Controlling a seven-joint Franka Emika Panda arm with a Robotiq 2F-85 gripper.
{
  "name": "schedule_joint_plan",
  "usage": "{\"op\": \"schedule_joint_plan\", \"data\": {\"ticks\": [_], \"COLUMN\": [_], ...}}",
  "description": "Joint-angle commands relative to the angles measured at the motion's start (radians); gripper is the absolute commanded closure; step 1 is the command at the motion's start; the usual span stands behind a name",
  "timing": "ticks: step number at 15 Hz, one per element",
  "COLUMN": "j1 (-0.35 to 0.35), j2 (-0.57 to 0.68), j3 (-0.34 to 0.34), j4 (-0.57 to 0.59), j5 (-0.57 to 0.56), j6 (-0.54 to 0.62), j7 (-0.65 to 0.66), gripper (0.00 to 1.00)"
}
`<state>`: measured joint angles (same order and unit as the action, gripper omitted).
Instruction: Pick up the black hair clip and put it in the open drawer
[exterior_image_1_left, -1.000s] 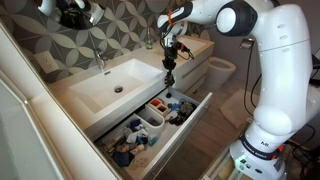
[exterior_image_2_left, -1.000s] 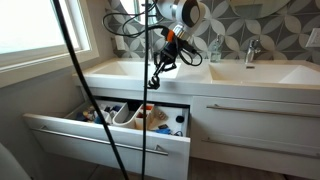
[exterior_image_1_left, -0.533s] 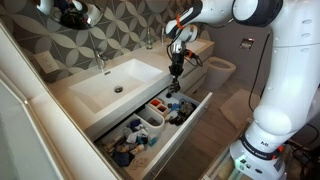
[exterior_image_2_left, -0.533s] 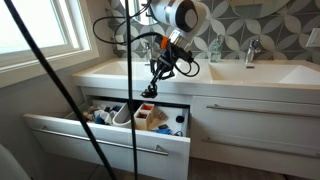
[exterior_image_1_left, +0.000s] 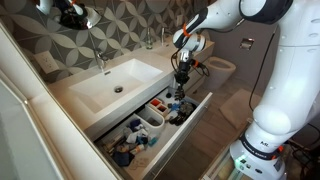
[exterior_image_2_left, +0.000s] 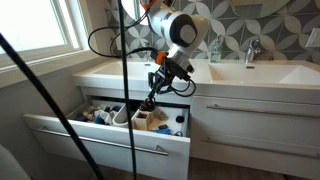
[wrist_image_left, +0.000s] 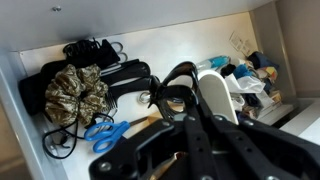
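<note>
My gripper (exterior_image_1_left: 181, 90) hangs just above the open drawer (exterior_image_1_left: 178, 138), a wide white vanity drawer pulled out below the sink counter; both also show in an exterior view, gripper (exterior_image_2_left: 150, 98) and drawer (exterior_image_2_left: 112, 141). In the wrist view my gripper (wrist_image_left: 168, 108) is shut on the black hair clip (wrist_image_left: 172, 86), a small looped black clip at the fingertips. The clip hangs over the drawer's white floor (wrist_image_left: 160, 45). In both exterior views the clip is too small to make out.
The drawer holds a patterned scrunchie (wrist_image_left: 66, 90), blue scissors (wrist_image_left: 106, 131), black hair ties (wrist_image_left: 92, 50), a white divider bin (wrist_image_left: 213, 96) and mixed toiletries (wrist_image_left: 250, 75). A white basin (exterior_image_1_left: 115, 82) with a chrome faucet (exterior_image_1_left: 99, 58) sits above. A black cable (exterior_image_2_left: 128, 100) crosses the foreground.
My gripper has moved off the counter edge and down over the open drawer, still shut on the clip.
</note>
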<state>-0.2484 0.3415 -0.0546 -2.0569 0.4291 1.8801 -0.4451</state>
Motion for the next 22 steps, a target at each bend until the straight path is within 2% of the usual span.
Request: {"op": "schedule_joint_plan", "data": {"ticks": [1, 2, 5, 9, 14, 17, 22], "j1": [0.004, 0.004, -0.009, -0.035, -0.084, -0.084, -0.067], "j2": [-0.002, -0.005, 0.048, 0.118, 0.194, 0.241, 0.329], "j3": [-0.005, -0.005, -0.003, 0.007, 0.052, 0.071, 0.09], "j4": [0.002, 0.001, 0.027, 0.033, 0.058, 0.094, 0.18], "j5": [0.001, 0.001, 0.013, 0.054, 0.195, 0.253, 0.272], "j6": [-0.003, -0.003, 0.025, 0.125, 0.258, 0.29, 0.311], "j7": [-0.001, -0.001, -0.049, -0.11, -0.17, -0.178, -0.145], "gripper": [0.94, 0.99, 0.99, 0.99, 0.99, 0.99, 0.99]}}
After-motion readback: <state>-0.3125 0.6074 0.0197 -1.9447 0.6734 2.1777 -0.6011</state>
